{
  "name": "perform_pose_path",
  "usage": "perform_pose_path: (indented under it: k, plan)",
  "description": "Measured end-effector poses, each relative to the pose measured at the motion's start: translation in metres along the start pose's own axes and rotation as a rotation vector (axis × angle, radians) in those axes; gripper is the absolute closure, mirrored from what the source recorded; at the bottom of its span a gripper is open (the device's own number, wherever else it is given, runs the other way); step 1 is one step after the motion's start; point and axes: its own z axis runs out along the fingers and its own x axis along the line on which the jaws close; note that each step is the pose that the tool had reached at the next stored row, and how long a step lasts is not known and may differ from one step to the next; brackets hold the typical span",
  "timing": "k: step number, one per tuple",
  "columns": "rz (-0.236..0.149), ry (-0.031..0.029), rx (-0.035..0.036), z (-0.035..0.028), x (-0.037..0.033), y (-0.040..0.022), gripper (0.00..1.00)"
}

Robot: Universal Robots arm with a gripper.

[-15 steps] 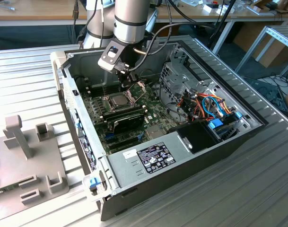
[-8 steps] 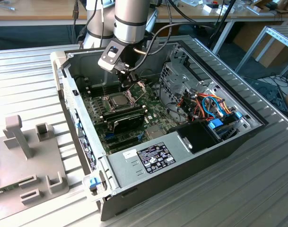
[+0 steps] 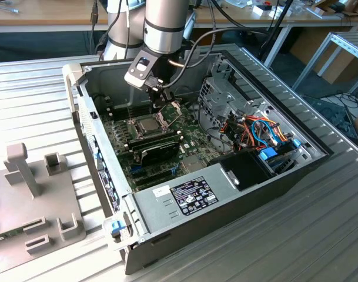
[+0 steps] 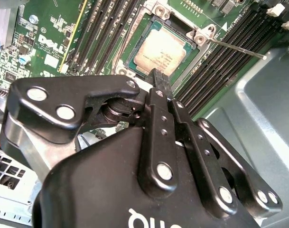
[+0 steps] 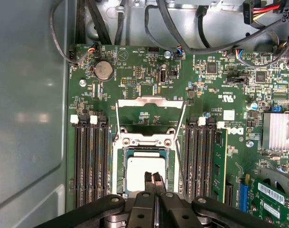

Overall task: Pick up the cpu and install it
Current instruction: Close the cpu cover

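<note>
The cpu, a small square chip with a dull silver top, lies flat in its socket on the green motherboard. It also shows as the cpu in the second wrist view and the cpu in the exterior view. My gripper hangs just over the chip's edge, its two black fingers pressed together with nothing between them. I cannot tell whether the tips touch the chip. The hinged socket frame stands swung open beyond the socket, and its thin lever sticks out sideways.
Black memory slots flank the socket on both sides. The open computer case walls in the board. A metal drive cage, coloured cables and a power supply crowd the exterior view's right. A grey fixture sits outside the case at left.
</note>
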Motion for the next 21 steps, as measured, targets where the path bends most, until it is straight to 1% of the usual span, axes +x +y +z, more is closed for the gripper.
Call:
perform_pose_path:
  k: [5,11,15,17,21]
  plan:
    - [0.000,-0.0001,0.0001,-0.0012,0.0000,0.0001,0.89]
    - [0.000,-0.0001,0.0001,-0.0060,-0.0002,0.0002,0.89]
    - [0.000,0.0000,0.0000,-0.0116,-0.0003,0.0003,0.89]
    - [0.000,-0.0001,0.0000,-0.0158,-0.0005,0.0004,0.89]
    - [0.000,0.0000,-0.0001,-0.0159,-0.0005,0.0005,0.89]
